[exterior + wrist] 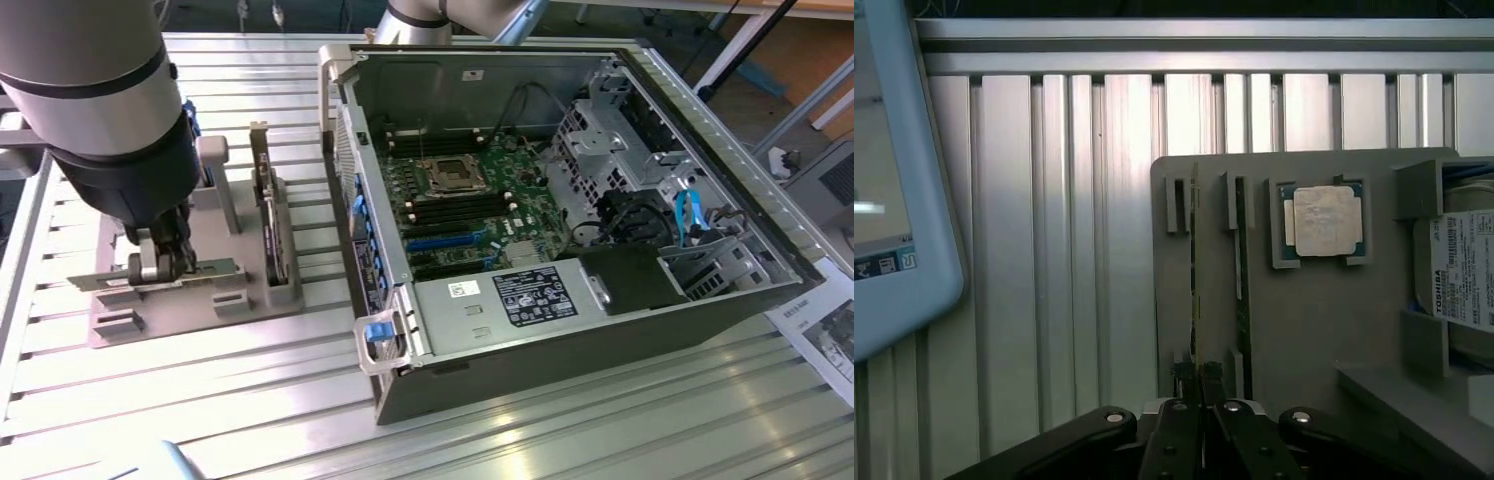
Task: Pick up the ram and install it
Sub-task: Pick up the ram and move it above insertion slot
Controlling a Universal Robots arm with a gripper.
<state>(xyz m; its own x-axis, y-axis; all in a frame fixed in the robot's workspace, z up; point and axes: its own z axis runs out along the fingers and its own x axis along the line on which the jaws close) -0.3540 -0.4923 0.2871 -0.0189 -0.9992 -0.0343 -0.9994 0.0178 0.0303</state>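
Observation:
The ram (1194, 270) is a thin green stick standing on edge in a slot of the grey holder (1324, 320). My gripper (1200, 380) is shut on the middle of it, the dark fingers (1172, 425) pressed close on both sides. A second, similar stick (1242, 270) stands in the neighbouring slot. In the exterior view my gripper (167, 265) is lowered onto the grey holder (187, 305) at that view's left, well apart from the open computer case (561, 210). Inside the case lies the green motherboard (467, 200) with its dark memory slots (461, 212).
On the holder sit a square silver processor chip (1324, 220) and a labelled hard drive (1466, 270). A light-blue-framed tablet (894, 200) lies beside the holder. The ribbed aluminium table (200, 400) surrounds everything.

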